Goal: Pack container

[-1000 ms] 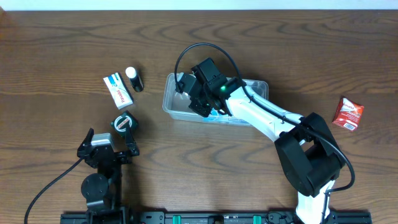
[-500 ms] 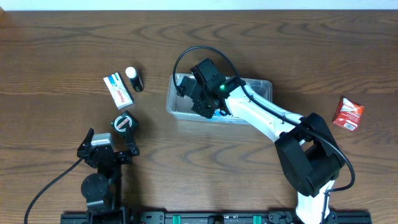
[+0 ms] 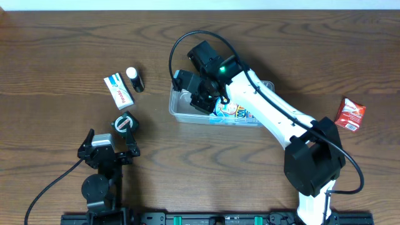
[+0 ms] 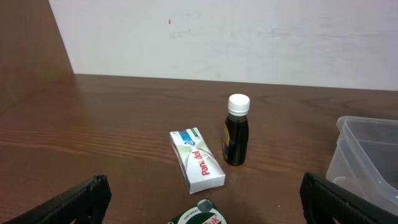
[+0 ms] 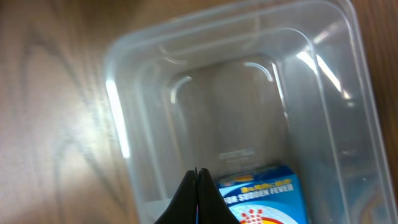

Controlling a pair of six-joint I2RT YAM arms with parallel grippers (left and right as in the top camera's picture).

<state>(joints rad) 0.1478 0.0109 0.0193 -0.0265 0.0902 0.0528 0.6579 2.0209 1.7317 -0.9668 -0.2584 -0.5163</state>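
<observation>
left gripper at table's 7 o'clock, jaws wide, empty. at its 12: 1 square green box, 1 white box, 1 dark bottle. container mid-table, 1 blue box inside. right gripper over its 9 o'clock end, jaws pinched together, holding nothing. 1 red box at container's 3. step, prob: between picks; next needs jaws opened, reach to a loose item.

Overhead straight down; left wrist low, level; right wrist downward, close (container shared).
</observation>
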